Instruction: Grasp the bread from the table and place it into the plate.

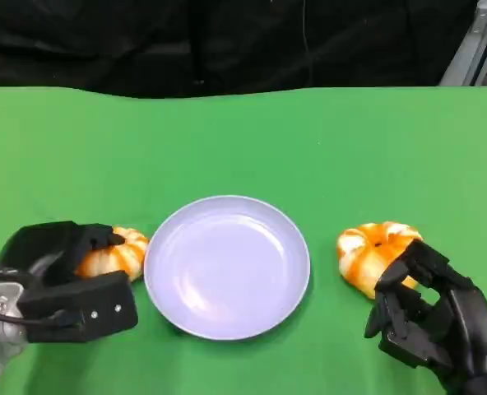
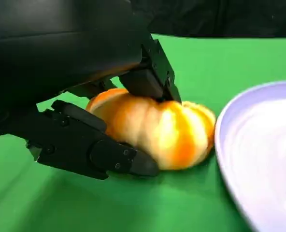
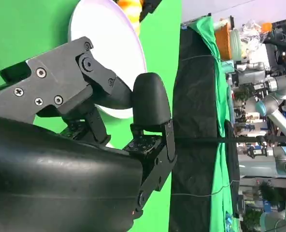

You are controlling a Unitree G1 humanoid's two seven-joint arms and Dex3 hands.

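Two orange-and-white glazed breads lie on the green table either side of a pale lilac plate (image 1: 227,267). The left bread (image 1: 118,252) sits just off the plate's left rim, and my left hand (image 1: 62,284) wraps around it. In the left wrist view one finger (image 2: 150,79) presses on top of this bread (image 2: 167,133) and another (image 2: 102,152) lies against its near side, with the bread resting on the cloth. The right bread (image 1: 373,247) lies to the right of the plate. My right hand (image 1: 429,317) is just in front of it, fingertips at its near edge, holding nothing.
The green cloth runs back to a black curtain. A metal frame (image 1: 474,45) stands at the far right corner. The right wrist view shows my right hand (image 3: 85,125), the plate (image 3: 119,43) beyond it, and other robot arms (image 3: 264,96) past the table's edge.
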